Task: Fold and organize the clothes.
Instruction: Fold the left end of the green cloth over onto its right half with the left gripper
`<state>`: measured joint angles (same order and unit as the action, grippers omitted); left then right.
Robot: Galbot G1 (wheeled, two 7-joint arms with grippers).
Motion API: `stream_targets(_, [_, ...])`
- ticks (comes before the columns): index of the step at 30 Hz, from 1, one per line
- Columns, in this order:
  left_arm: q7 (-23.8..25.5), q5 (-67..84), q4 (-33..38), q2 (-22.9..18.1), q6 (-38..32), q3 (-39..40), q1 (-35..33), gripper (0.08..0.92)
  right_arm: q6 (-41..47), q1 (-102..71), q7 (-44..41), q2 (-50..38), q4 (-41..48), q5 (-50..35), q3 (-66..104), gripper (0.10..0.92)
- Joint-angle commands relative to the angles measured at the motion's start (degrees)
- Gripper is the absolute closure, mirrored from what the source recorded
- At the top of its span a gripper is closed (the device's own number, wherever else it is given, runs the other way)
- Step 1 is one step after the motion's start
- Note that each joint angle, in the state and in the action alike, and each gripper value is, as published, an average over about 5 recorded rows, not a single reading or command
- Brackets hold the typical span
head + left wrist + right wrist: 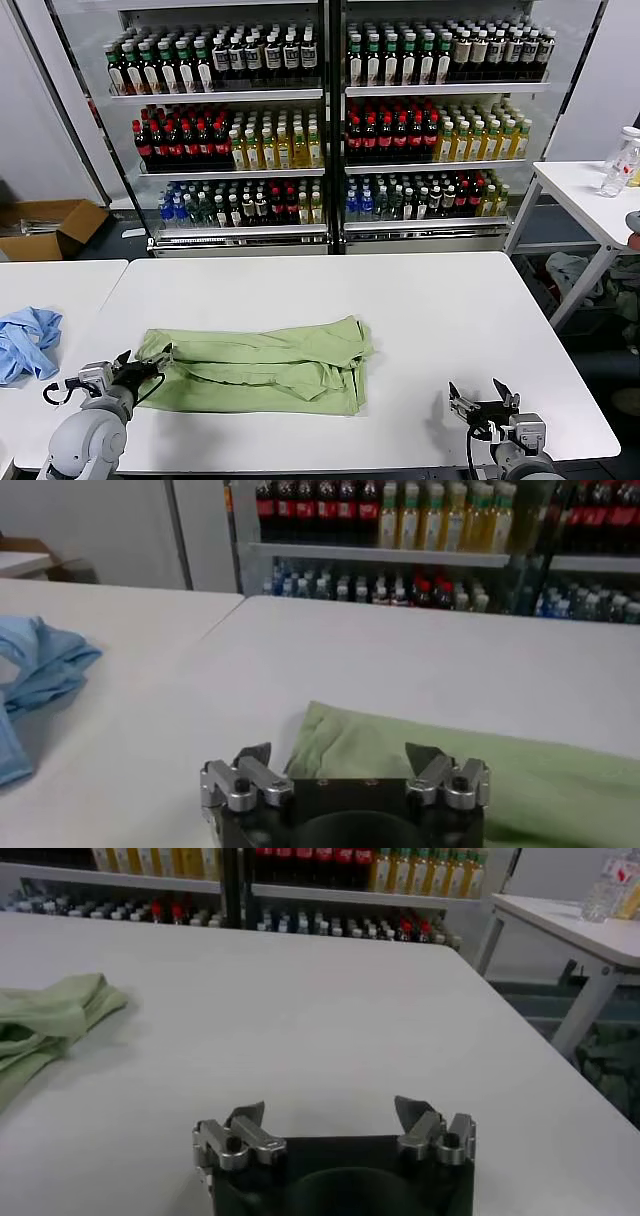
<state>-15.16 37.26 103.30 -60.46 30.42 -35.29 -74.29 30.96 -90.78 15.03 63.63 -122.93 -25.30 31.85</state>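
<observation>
Green shirt (262, 367), folded into a long flat band, lying on the near-left part of the white table (420, 310); cloth rumpled, with 1 bunched end toward the table's middle, and no buttons or print showing from above. Same shirt seen in the left wrist view (420, 765) just past the fingertips, and in the right wrist view (45, 1023) well off to one side.

Left gripper (140, 369) low at the shirt's left end, fingers spread wide, tips right at the edge of the cloth; contact hard to judge from above. Nothing between the 2 left fingertips (253, 754) in the wrist view, only the shirt's edge beyond them.

Right gripper (483, 399) near the table's front edge, well apart from the shirt, fingers (246, 1116) likewise wide and holding nothing, bare tabletop ahead.

Light blue cloth (27, 342) crumpled on a second white table (60, 275) to the left, apart from the shirt. Behind both, glass-fronted coolers (330, 120) with rows of bottles. Cardboard box (45, 228) on the floor at far left; third white table (585, 195) at right, with a clear bottle (621, 160) on it.
</observation>
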Motion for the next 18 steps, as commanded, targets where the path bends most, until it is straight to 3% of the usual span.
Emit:
stream_targets(1, [0.4, -4.1, -3.5, -0.3, 1.1, 1.3, -0.2, 0.194, 0.1, 0.3, 0.1, 0.1, 0.0, -0.2, 0.0, 0.203])
stream_targets(5, [0.4, -1.7, -3.7, -0.1, 2.1, 0.9, -0.3, 0.274, 0.2, 0.2, 0.1, 0.0, -0.3, -0.2, 0.1, 0.203])
stream_targets(18, [1.7, 8.2, -1.6, 2.9, -0.6, -6.5, 0.6, 0.655, 0.0, -0.1, 0.4, -0.5, -1.1, -0.9, 0.8, 0.203])
